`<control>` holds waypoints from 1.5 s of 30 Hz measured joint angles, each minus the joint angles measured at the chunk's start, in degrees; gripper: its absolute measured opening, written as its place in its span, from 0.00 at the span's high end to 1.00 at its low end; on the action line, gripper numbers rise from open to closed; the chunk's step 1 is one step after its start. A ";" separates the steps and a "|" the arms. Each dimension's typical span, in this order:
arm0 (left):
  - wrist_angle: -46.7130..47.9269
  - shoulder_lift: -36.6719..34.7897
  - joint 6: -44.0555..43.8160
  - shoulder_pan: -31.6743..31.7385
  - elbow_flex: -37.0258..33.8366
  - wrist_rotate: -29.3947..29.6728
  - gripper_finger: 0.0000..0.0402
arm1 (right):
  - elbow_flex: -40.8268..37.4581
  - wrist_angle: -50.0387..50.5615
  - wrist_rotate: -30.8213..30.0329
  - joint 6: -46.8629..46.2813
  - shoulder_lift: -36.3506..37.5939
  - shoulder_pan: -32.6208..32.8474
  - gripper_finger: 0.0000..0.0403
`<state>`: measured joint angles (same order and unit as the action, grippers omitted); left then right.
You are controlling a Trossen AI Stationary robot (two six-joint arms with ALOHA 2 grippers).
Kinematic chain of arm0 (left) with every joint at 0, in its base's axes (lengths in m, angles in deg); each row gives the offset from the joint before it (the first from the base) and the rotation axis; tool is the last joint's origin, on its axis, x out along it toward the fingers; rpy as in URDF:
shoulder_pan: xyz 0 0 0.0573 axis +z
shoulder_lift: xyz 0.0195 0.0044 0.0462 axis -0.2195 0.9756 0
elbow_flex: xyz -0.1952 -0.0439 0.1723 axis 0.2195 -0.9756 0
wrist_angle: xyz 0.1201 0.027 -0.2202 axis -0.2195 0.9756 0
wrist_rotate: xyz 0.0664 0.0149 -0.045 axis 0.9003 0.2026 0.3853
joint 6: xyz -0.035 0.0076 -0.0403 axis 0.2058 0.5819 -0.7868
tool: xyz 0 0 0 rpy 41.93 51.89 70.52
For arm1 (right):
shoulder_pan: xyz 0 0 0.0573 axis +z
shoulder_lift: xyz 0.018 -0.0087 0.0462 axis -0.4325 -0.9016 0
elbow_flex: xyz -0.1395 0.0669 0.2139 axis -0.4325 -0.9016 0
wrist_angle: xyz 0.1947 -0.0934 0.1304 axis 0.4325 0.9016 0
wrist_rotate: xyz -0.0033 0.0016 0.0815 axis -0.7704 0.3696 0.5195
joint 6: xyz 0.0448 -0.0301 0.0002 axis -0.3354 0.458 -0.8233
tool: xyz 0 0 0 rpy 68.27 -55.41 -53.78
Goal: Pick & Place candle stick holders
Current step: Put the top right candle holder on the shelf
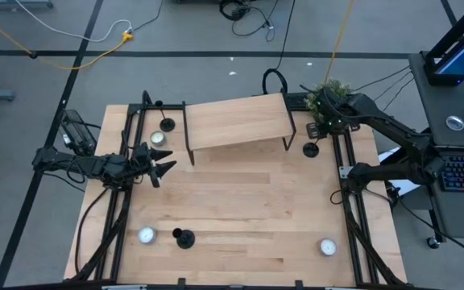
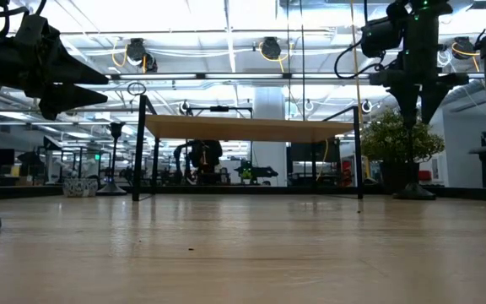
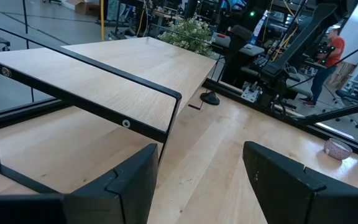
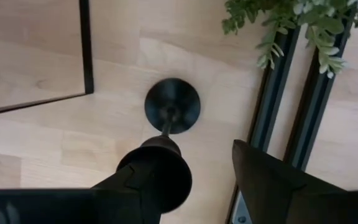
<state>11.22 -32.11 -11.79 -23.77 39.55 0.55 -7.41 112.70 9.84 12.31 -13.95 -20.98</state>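
Three black candle stick holders stand on their round bases: one at the far right (image 1: 310, 149), one at the far left (image 1: 167, 124), one near the front left (image 1: 184, 238). My right gripper (image 1: 319, 122) points down, open, above the far-right holder. In the right wrist view that holder's cup (image 4: 157, 171) shows close under one finger, with its base (image 4: 172, 106) beyond; the gripper (image 4: 216, 180) has nothing between its fingers. My left gripper (image 1: 164, 167) hovers open and level at the table's left, facing the wooden shelf (image 3: 104, 68).
A wooden shelf on black legs (image 1: 236, 121) stands at the far middle. Tea lights lie at the front left (image 1: 147, 235), the front right (image 1: 327, 246) and the far left (image 1: 158, 138). A green plant (image 1: 333, 89) sits at the far right corner. Black rails (image 1: 353, 201) run along both sides.
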 joint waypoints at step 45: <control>-23.88 0.01 16.32 0.00 0.00 -4.01 0.39 | 18.11 17.25 5.22 1.37 1.46 8.24 0.98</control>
<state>-12.66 -32.10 4.53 -23.77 39.55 -3.46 10.70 129.96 15.06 13.69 -12.49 -12.74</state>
